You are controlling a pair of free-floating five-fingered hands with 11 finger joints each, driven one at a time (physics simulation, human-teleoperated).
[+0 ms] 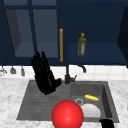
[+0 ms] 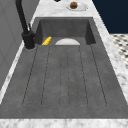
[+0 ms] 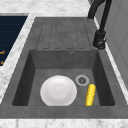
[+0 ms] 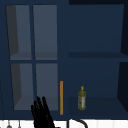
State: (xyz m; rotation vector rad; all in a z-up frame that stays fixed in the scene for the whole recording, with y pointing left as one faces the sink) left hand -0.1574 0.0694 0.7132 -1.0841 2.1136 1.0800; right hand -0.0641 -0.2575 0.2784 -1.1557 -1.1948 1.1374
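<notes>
My left hand (image 1: 45, 76) floats open above the sink's draining board, its straight fingers pointing up toward the wall cabinet; its fingertips (image 4: 40, 110) reach the cabinet's lower edge in the upper view. It holds nothing. My right hand (image 1: 107, 123) shows as a dark shape at the bottom right, by the sink's front rim. A red ball (image 1: 67, 115) hangs in front of the sink. In the basin lie a white plate (image 3: 58, 90) and a yellow corn cob (image 3: 90, 94). A green bottle (image 1: 81, 45) stands on the open cabinet shelf.
A black tap (image 1: 68, 75) rises behind the sink (image 1: 37, 102). The cabinet's glass door (image 4: 33, 57) has an orange handle (image 1: 61, 45). Utensils (image 1: 12, 70) hang on the left wall. A plate with a brown item (image 2: 74, 5) sits on the far counter.
</notes>
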